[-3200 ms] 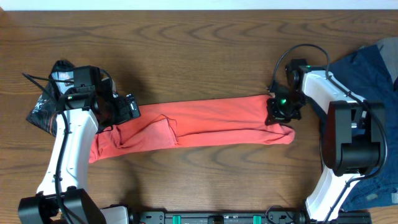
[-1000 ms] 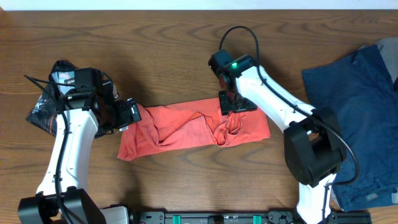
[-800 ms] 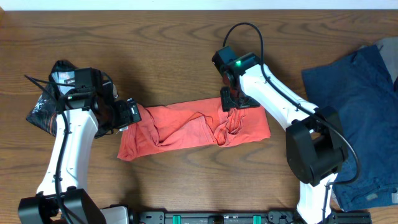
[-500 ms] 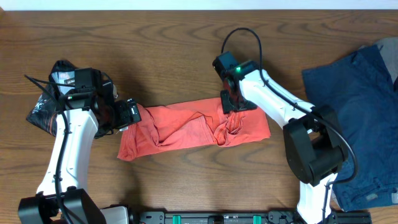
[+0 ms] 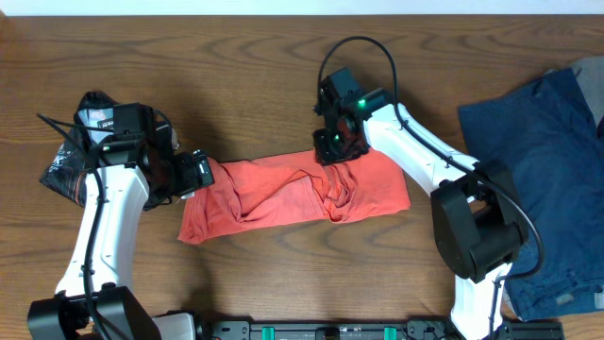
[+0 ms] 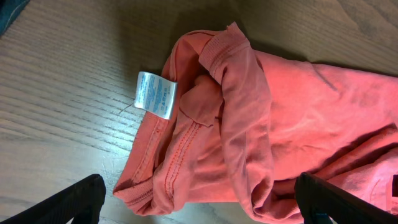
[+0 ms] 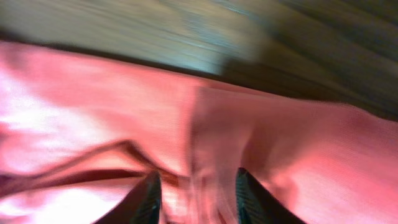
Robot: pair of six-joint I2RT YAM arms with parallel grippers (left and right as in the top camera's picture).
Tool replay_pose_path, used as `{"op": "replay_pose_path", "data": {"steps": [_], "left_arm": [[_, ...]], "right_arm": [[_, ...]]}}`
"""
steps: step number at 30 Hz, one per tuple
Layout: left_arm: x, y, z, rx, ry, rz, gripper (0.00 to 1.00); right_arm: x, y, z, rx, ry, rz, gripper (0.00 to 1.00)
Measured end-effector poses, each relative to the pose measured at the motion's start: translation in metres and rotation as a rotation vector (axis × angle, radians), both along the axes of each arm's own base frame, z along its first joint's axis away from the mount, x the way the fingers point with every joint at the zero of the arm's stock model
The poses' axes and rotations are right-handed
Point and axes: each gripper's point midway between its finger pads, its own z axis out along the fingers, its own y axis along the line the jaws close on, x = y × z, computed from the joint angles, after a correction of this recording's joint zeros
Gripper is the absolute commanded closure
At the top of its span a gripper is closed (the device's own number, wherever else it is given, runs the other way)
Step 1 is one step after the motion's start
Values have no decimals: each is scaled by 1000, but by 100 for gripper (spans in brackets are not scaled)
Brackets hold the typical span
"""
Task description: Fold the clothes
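The crumpled T-shirt [image 5: 283, 194] is laid on the table [image 5: 264, 66]; left pincer [image 5: 195, 174] and right pincer [image 7: 196, 186] are held apart.

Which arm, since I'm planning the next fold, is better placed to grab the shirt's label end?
Left. The left claw hangs open astride the T-shirt's label end; the right claw sits near the middle of the shirt's far edge, away from that end.
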Motion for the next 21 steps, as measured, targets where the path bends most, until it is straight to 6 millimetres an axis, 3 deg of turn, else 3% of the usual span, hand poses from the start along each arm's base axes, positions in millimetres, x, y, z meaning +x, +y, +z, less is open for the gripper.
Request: {"op": "replay_pose_path", "data": {"steps": [2, 6, 11, 18, 21], "left_arm": [[0, 0, 0, 0, 0, 0, 2], [0, 0, 0, 0, 1, 0, 2], [0, 0, 0, -1, 1, 0, 2], [0, 0, 0, 0, 2, 0, 2], [0, 0, 0, 0, 2, 0, 2]], "right_arm": [[-5, 10, 5, 61, 15, 45, 68], [-21, 10, 5, 75, 69, 100, 71], [-28, -18, 2, -32, 105, 72, 67], [-17, -65, 42, -187, -17, -6, 66], [-16, -73, 45, -228, -35, -27, 68]]}}
